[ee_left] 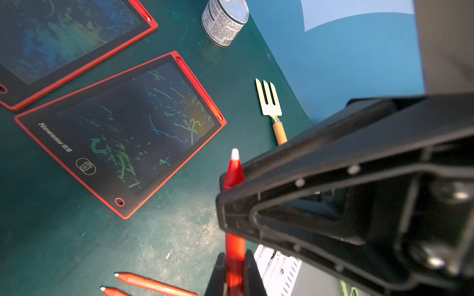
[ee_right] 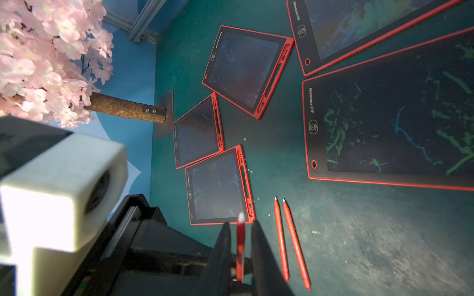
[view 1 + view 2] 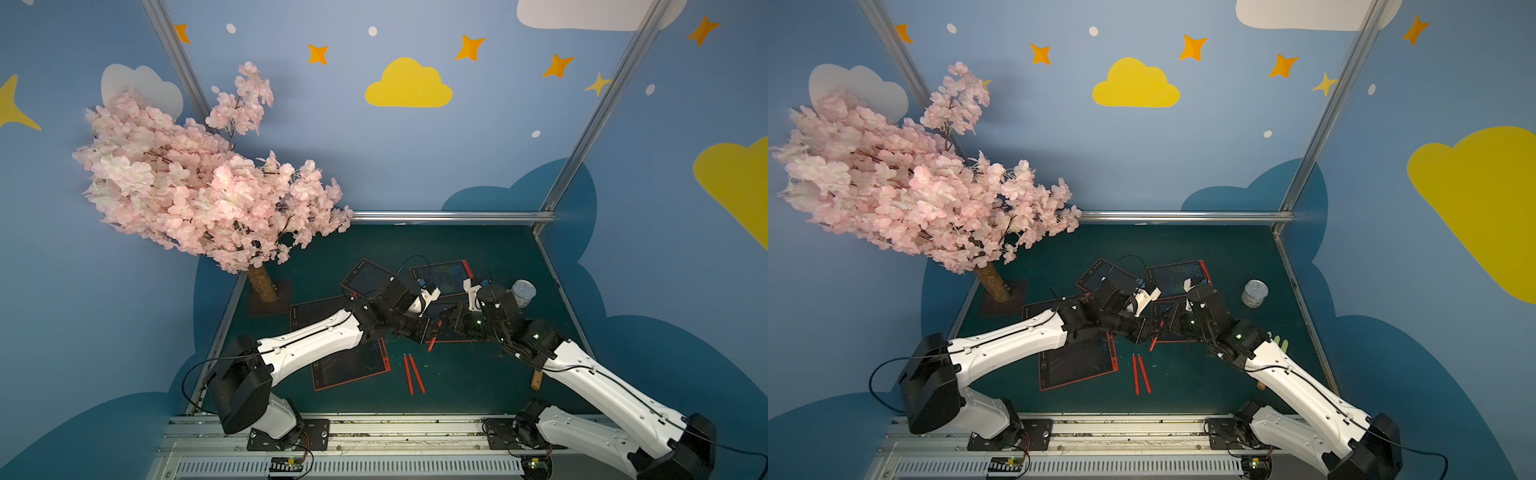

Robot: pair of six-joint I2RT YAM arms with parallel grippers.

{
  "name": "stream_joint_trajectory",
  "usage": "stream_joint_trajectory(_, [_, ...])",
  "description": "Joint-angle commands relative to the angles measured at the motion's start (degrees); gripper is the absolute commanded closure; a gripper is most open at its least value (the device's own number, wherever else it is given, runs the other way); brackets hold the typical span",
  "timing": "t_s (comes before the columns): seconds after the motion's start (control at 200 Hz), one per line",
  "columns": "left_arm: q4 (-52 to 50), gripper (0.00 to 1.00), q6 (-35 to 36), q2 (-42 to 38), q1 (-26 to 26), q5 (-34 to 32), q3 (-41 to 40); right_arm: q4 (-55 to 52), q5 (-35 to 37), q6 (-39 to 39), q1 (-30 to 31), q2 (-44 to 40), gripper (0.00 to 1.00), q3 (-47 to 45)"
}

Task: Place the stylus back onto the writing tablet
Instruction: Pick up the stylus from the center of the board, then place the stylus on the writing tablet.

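Looking over the green table point(image 3: 478, 249) first, we see both arms meeting mid-table above five red-framed writing tablets. Nearest the meeting pt is the tablet point(image 1: 123, 133) w/ green scribbles.

L gripper point(image 1: 235, 255) is clamped on the stylus point(image 1: 234, 169). Both fingers press its red barrel, and the white tip points away from the wrist cam. R gripper point(image 2: 241, 224) stands narrowly apart around the same stylus w/ a sliver of gap each side, so it's not gripping as far as we can tell. The stylus is off the table, in the air, just beside that tablet's corner.

Both top views hide the jaws behind the wrists, so only a short red bit of the stylus shows below them. The wrist cams give more:
- **L cam:** shows the fork's tines and the top of its handle, plus the can point(image 1: 225, 20). In the top views the R arm covers most of the fork.
- **R cam:** shows two spare pens point(image 2: 281, 241) lying side by side on the table.
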Motion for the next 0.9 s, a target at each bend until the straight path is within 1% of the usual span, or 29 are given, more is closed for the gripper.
stream_joint_trajectory(0.0, [-2.6, 0.94, 1.9, 0.5, -0.1, -1.1, 1.9, 0.0, 0.8, -1.8, 0.1, -1.7, 0.71, -0.6])
stream_joint_trajectory(0.075, [-3.6, 0.93, 2.5, 0.4, 0.4, -1.2, 1.9, 0.0, 0.7, -3.0, -0.1, -3.4, 0.56, -1.7])
stream_joint_trajectory(0.14, [-4.9, 0.93, 3.3, 0.1, 1.1, -1.4, 2.0, 0.3, 0.2, -4.1, -0.6, -5.5, 0.39, -2.9])
stream_joint_trajectory(0.215, [-6.4, 0.93, 4.4, -0.3, 2.1, -1.4, 2.0, 0.8, -1.1, -6.2, -1.1, -8.3, 0.22, -4.5])
stream_joint_trajectory(0.3, [-8.1, 0.93, 6.3, -0.6, 3.8, -1.2, 1.9, 1.1, -1.4, -9.8, -1.6, -12.0, 0.08, -6.5])
stream_joint_trajectory(0.345, [-9.1, 0.93, 7.4, -0.6, 4.9, -1.1, 2.1, 1.2, -2.2, -12.2, -1.7, -13.8, 0.04, -7.3])
stream_joint_trajectory(0.375, [-9.9, 0.93, 8.3, -0.6, 5.6, -0.9, 2.2, 1.0, -2.5, -13.9, -1.8, -14.9, 0.02, -7.5])
stream_joint_trajectory(0.456, [-12.4, 0.93, 11.2, 0.0, 7.7, -0.9, 3.1, -0.4, -2.2, -17.4, -1.9, -17.3, 0.02, -7.6])
stream_joint_trajectory(0.621, [-17.7, 0.92, 18.3, 3.2, 10.8, -4.4, 6.8, -1.8, -0.7, -21.6, -2.4, -20.1, 0.02, -7.7])
stream_joint_trajectory(0.661, [-18.8, 0.92, 19.6, 4.4, 11.3, -4.5, 8.0, -0.8, -1.4, -23.3, -2.4, -21.1, 0.02, -8.1])
stream_joint_trajectory(0.676, [-19.2, 0.92, 20.0, 5.0, 11.4, -6.3, 8.4, -0.3, -1.8, -24.0, -2.4, -21.5, 0.02, -8.4])
stream_joint_trajectory(0.751, [-21.2, 0.92, 21.5, 7.9, 12.2, -8.8, 11.2, 0.4, -2.4, -26.8, -2.5, -23.3, 0.02, -8.7])
stream_joint_trajectory(0.896, [-24.3, 0.92, 24.3, 14.4, 13.2, -11.0, 17.5, -4.5, -1.7, -32.2, -2.9, -23.7, 0.02, -6.5])
